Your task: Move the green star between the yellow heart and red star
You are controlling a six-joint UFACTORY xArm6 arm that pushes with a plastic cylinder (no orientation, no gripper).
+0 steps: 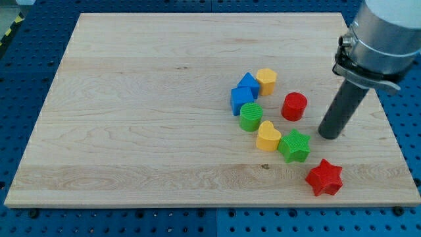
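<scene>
Surface (131,99): pale wooden board, lying on a blue perforated base (39,26).

Blue blocks, two: one peaked (248,82), one squarer (241,99); touching each other, right of the board's middle.

Yellow block (266,80): angular, shape unclear; just right of the peaked blue block, touching it.

Green round block (250,116): ridged top, directly below the squarer blue block, touching it.

Red round block (294,106): stands apart, to the right of the cluster.
</scene>
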